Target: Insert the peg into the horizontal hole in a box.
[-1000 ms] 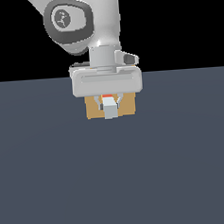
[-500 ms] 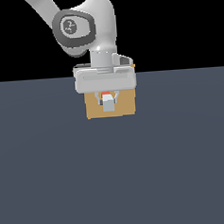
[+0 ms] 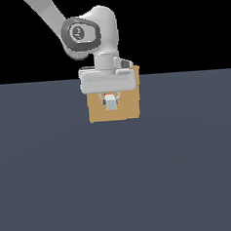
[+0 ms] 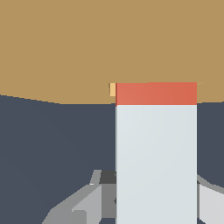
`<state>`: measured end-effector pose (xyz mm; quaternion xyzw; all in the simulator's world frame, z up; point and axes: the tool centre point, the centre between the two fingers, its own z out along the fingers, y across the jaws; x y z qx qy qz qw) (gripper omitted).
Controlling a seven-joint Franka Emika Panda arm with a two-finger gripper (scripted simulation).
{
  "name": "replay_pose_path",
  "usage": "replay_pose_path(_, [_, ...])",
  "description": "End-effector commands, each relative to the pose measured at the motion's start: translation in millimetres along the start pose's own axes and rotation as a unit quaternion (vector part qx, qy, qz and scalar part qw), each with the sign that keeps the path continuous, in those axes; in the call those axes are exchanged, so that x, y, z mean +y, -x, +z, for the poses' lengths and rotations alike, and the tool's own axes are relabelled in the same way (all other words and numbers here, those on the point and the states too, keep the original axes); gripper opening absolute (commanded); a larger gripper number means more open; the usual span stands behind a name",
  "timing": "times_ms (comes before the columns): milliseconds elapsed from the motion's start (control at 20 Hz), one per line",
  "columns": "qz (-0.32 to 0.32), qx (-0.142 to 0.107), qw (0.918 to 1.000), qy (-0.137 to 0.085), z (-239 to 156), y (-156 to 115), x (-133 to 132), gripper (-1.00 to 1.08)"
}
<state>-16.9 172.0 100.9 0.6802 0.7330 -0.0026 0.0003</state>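
Wrist view: hole [image 4: 112, 89] mostly peg-hidden [image 4: 155, 144].

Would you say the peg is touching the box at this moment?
Touching. In the wrist view the peg's red end runs into the box face at the hole, with no gap visible between them.

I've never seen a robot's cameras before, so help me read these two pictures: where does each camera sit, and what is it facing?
Exterior view: off the arm, looking across the dark floor at the box; arm and gripper show in front of it.
Wrist view: on the wrist, looking along the peg toward the box; the grey fingers show either side of it.
Shared: box, peg, and the gripper holding it; the wrist view also shows a sliver of the hole.
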Motion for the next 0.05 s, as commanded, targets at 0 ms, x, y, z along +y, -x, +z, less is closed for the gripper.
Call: replay_pose_path(0, [-0.003, 0.002, 1.0, 0.003, -1.8, -10.9, 1.2, -1.0])
